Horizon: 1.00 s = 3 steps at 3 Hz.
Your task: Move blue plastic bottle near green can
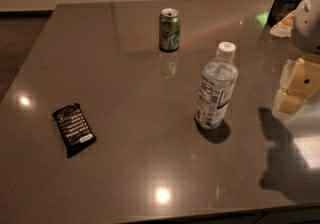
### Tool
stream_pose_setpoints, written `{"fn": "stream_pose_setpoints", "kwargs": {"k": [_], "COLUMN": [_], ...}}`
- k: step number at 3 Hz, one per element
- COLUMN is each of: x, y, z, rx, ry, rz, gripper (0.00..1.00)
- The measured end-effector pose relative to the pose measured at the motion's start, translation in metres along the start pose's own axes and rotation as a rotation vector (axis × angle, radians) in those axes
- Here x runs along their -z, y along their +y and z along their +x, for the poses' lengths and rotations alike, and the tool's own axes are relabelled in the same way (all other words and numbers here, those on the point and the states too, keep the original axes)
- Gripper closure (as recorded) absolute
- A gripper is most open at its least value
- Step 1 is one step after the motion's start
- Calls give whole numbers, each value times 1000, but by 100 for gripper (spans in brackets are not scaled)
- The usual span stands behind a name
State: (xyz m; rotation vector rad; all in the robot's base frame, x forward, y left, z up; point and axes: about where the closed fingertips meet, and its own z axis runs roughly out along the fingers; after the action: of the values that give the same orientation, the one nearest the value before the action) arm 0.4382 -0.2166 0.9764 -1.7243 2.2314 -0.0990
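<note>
Blue plastic bottle (216, 88) stands upright, right of table centre. Gripper (295, 88) sits toward the right edge, apart from it; it is open. Green can (169, 29) stands near the far edge.

The can (169, 29) stands behind-left of the bottle (216, 87), tool (292, 90) apparently at its right.
</note>
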Motion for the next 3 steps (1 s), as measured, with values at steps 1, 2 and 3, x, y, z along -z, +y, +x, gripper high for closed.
{"fn": "stream_pose_setpoints", "kwargs": {"k": [1,2,3], "x": [-2,-12,-26], "y": [-2,-7,-7], "z": [-4,-13,-29], "rx": [-9,-32,-44], "ry": [-7,-44,-104], "rz": [8,-8,-28], "gripper": [0,0,0]}}
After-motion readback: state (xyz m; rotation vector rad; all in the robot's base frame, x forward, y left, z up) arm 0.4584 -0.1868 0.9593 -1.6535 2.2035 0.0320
